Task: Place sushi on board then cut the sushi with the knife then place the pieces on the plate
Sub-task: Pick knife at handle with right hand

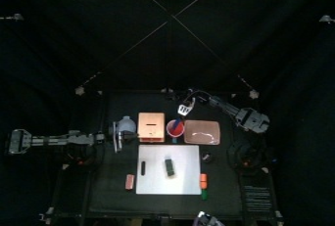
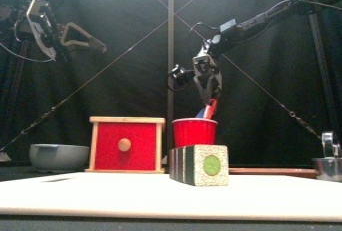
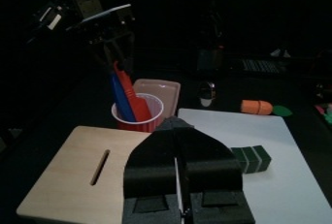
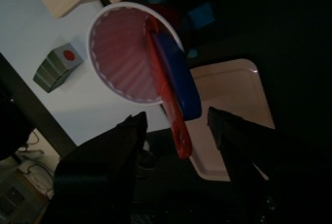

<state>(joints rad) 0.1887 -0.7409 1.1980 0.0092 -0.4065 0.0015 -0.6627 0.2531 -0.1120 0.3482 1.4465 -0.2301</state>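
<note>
On black table (image 1: 105,197), white board (image 1: 157,187); right claw (image 2: 205,76) wide over red cup (image 2: 195,133); left claw (image 3: 178,129) seemingly narrow

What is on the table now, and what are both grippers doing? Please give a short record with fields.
sushi roll: whole, lying on the white cutting board
knives: red knife and blue knife, standing in the red cup
right gripper: open, above the cup, jaws on either side of the knife handles
left gripper: shut, nothing in it, beside the wooden box
pink tray: bare, behind the board
stage: sushi on board, knife not yet gripped
</note>
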